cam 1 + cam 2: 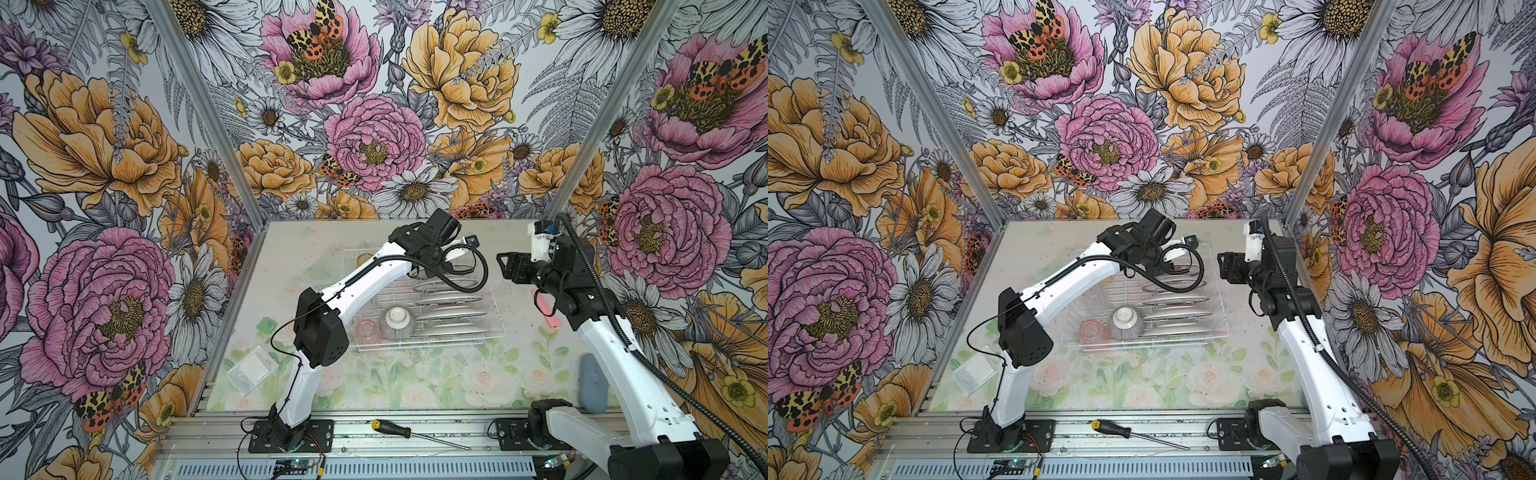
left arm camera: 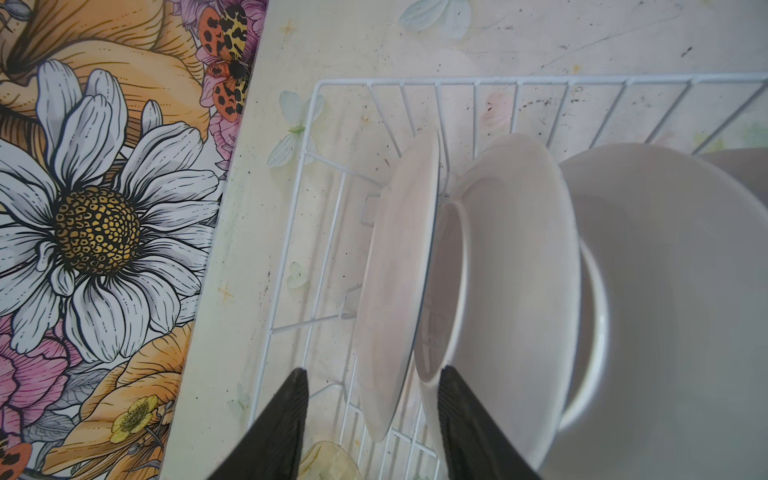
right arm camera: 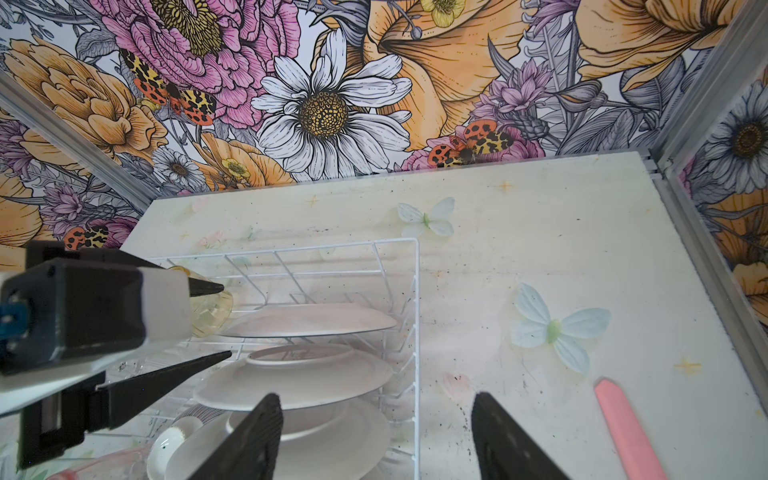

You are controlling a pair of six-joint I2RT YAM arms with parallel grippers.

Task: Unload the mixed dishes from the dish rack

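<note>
The white wire dish rack (image 1: pixel 494 309) (image 2: pixel 291 257) stands mid-table. Several white plates (image 1: pixel 451 309) stand on edge in its right half. At its near end an upturned ribbed bowl (image 1: pixel 397 322) sits beside a pink tumbler (image 1: pixel 368 331). A yellow tumbler (image 1: pixel 365 259) (image 2: pixel 328 461) lies at the far end. My left gripper (image 2: pixel 374 399) is open over the far end, its fingers either side of the farthest plate (image 2: pixel 395 291) (image 3: pixel 311 322) without touching it. My right gripper (image 1: pixel 509 266) (image 3: pixel 374 428) hangs open and empty above the rack's right wall (image 3: pixel 415 311).
A pink flat strip (image 1: pixel 546 311) (image 3: pixel 623 428) lies on the table right of the rack. A blue-grey oblong (image 1: pixel 594 382) sits at the right front, a clear packet (image 1: pixel 251 368) at the left front. A screwdriver (image 1: pixel 399 430) rests on the front rail.
</note>
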